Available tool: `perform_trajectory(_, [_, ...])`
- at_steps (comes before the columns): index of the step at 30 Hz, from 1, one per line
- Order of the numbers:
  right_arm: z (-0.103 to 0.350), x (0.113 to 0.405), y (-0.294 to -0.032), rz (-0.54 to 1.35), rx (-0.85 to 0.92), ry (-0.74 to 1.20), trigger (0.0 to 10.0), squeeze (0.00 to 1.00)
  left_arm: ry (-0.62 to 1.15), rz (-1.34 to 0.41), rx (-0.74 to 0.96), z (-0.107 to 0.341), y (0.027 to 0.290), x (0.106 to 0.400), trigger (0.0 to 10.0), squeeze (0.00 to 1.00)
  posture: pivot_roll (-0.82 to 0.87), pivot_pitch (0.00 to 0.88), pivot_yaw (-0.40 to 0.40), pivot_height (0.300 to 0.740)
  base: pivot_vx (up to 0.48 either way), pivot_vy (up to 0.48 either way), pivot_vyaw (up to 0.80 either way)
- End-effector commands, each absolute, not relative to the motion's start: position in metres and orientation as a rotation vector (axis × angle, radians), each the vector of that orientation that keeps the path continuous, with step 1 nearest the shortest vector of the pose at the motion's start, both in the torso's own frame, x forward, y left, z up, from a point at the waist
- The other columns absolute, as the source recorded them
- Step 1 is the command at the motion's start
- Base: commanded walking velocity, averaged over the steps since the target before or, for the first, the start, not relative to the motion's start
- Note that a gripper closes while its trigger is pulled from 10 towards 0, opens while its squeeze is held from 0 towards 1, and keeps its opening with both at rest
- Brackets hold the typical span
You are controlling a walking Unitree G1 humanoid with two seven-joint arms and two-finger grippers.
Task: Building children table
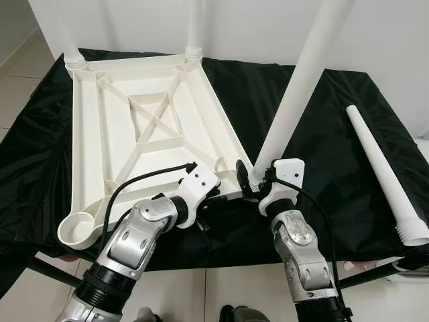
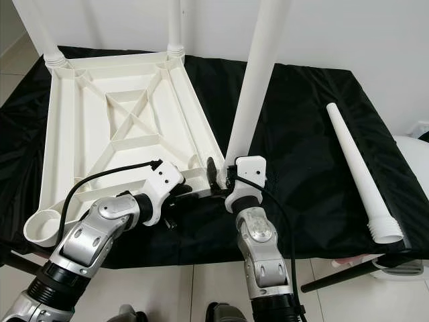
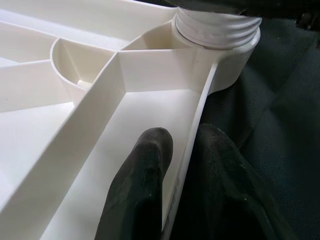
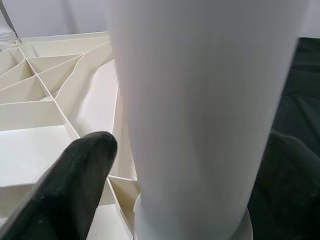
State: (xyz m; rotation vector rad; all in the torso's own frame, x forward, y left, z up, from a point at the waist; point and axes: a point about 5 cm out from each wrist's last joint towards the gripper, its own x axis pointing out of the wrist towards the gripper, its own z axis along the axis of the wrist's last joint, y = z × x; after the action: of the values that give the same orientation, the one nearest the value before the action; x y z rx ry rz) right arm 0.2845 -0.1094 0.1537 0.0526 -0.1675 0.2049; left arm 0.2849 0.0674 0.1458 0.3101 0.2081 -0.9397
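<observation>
Two grippers working at the near right corner of the upturned tabletop (image 1: 100, 144): right gripper (image 1: 251, 180) clasping the upright leg (image 1: 298, 87) in its socket, left gripper (image 3: 187, 165) pinching the tabletop's near rim. Lying near the black cloth's (image 1: 322, 168) right edge, spare leg (image 1: 383, 171).

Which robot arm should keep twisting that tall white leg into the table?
The right one, probably. The right gripper already has its jaws around the tall leg at the corner socket, while the left gripper is pinching the tabletop rim, steadying it.
</observation>
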Motion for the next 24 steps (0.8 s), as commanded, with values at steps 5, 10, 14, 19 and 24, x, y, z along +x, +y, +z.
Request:
perform_trajectory(5, [0.154,0.288,-0.117,0.259,0.062,-0.173,10.0,1.00,0.187,-0.968,0.310,0.150,0.062,0.283,10.0,0.00,-0.06,0.097,-0.051,0.740,0.000,0.000,0.00])
perform_trajectory(10, [0.159,0.293,-0.125,0.382,0.062,-0.191,10.0,0.00,0.186,-0.970,0.311,0.150,0.062,0.282,10.0,0.00,-0.06,0.099,-0.054,0.740,0.000,0.000,0.00])
perform_trajectory(14, [0.163,0.297,-0.132,0.493,0.050,-0.201,10.0,0.00,0.185,-0.971,0.311,0.150,0.062,0.282,10.0,0.00,-0.06,0.102,-0.056,0.740,0.000,0.000,0.00])
perform_trajectory(19, [0.167,0.301,-0.141,0.661,-0.001,-0.195,10.0,0.00,0.186,-0.969,0.310,0.150,0.062,0.282,10.0,0.00,-0.06,0.104,-0.058,0.740,0.000,0.000,0.00])
perform_trajectory(24, [0.169,0.305,-0.147,0.790,-0.030,-0.181,10.0,0.00,0.186,-0.967,0.309,0.150,0.063,0.282,10.0,0.00,-0.06,0.106,-0.059,0.740,0.000,0.000,0.00])
